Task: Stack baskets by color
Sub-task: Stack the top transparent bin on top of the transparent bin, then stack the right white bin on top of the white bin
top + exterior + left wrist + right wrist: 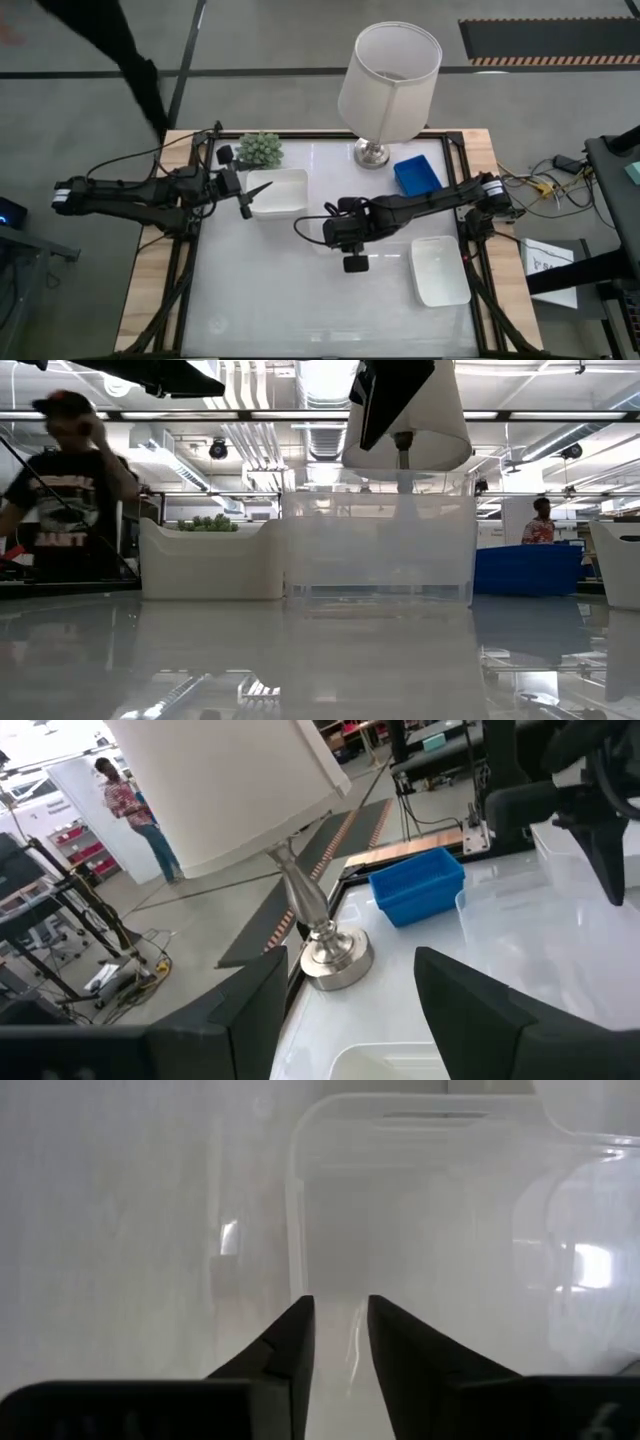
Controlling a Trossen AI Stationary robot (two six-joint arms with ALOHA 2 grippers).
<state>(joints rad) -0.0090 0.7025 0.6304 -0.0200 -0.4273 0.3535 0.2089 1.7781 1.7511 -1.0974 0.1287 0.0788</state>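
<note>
The right tool [338, 1355] hovers above the clear transparent plastic basket [450, 1230], fingers slightly parted; the left tool [345, 1010] gapes open over the opaque white rectangular basket [278, 194].

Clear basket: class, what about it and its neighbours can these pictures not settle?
- Clear basket: in the high view its outline is lost against the white table and under the right gripper.
- One basket or several nested: in the low view the walls are too hazy to tell.
- Lamp base: in the low view it is blurred behind the clear basket.
</note>
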